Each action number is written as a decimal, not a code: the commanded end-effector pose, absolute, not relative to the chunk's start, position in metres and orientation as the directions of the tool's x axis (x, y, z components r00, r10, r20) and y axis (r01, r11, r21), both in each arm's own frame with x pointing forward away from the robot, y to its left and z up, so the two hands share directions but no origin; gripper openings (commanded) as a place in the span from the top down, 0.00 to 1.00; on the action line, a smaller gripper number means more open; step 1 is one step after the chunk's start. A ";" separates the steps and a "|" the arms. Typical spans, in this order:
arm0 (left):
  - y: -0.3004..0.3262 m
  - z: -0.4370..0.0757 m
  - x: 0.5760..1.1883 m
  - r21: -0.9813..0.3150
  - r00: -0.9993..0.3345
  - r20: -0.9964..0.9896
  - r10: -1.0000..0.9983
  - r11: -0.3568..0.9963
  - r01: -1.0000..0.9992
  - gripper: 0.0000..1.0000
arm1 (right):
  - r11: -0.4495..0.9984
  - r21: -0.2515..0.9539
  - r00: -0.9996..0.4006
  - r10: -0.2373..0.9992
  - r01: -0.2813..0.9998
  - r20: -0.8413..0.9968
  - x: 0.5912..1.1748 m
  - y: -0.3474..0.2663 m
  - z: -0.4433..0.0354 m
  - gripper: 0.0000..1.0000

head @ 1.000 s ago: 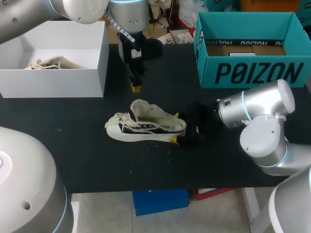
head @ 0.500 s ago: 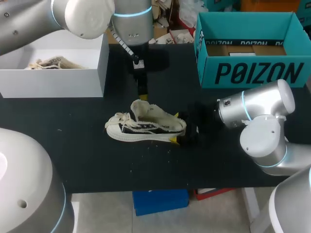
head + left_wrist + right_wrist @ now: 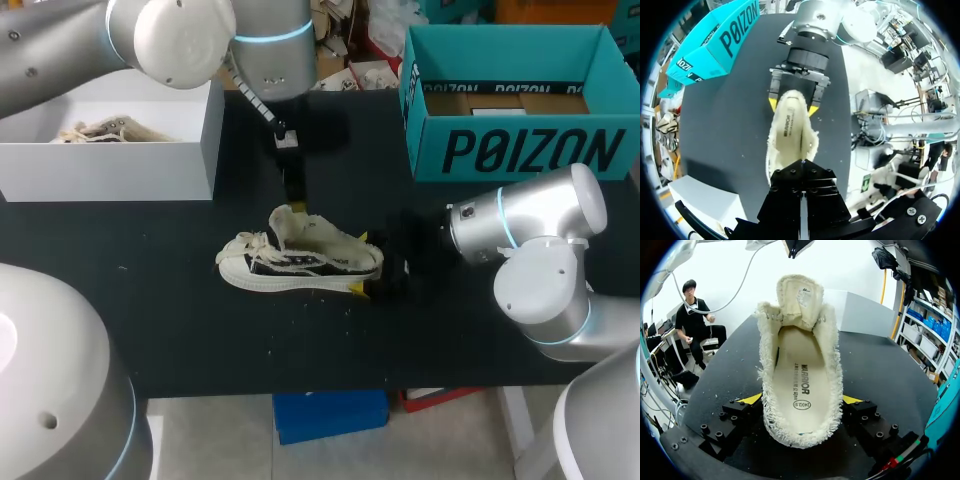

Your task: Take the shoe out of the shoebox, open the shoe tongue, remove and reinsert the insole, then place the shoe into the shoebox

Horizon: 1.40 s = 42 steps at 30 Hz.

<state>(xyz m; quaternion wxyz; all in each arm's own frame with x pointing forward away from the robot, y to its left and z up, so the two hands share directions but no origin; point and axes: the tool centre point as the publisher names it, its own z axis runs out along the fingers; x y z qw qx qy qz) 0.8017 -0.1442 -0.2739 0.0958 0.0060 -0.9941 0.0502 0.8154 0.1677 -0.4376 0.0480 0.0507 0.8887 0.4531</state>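
A cream sneaker [image 3: 300, 262] lies on its sole mid-table, toe to the left, its tongue [image 3: 799, 295] standing up and the insole [image 3: 800, 375] showing inside. My right gripper [image 3: 362, 264] is at the heel, one yellow-tipped finger pressed on each side of it, so it is shut on the shoe [image 3: 801, 400]. From the back left my left gripper [image 3: 292, 203] points down, shut and holding nothing, just above the tongue's upper edge without touching it. In the left wrist view its closed fingers [image 3: 801, 167] hang over the shoe's opening [image 3: 789, 132], with the right gripper [image 3: 791, 102] beyond.
A white box [image 3: 190, 150] at the back left holds a second cream shoe [image 3: 105, 130]. An open teal shoebox [image 3: 520, 150] stands at the back right. Small crumbs of fibre lie on the black tabletop [image 3: 180, 330] around the shoe.
My left gripper has come down and a little to the right, toward the tongue, with its wrist turned. The right gripper and the shoe have stayed put.
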 end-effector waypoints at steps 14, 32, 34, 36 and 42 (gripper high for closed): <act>-0.157 -0.325 0.796 -0.107 -0.967 0.252 0.041 0.994 0.014 1.00 | 0.586 0.809 -0.990 0.136 0.048 -0.040 0.815 0.168 -0.439 1.00; -0.159 -0.354 0.797 -0.102 -0.957 0.285 0.047 0.995 0.019 1.00 | 0.586 0.809 -0.990 0.136 0.048 -0.040 0.815 0.168 -0.439 1.00; -0.160 -0.357 0.796 -0.099 -0.957 0.286 0.047 0.995 0.019 1.00 | 0.586 0.809 -0.990 0.136 0.048 -0.040 0.815 0.168 -0.439 1.00; -0.161 -0.360 0.795 -0.096 -0.958 0.282 0.050 0.995 0.024 1.00 | 0.586 0.809 -0.990 0.136 0.048 -0.040 0.815 0.168 -0.439 1.00; -0.163 -0.367 0.792 -0.097 -0.958 0.280 0.054 0.995 0.028 1.00 | 0.586 0.809 -0.990 0.136 0.048 -0.040 0.815 0.168 -0.439 1.00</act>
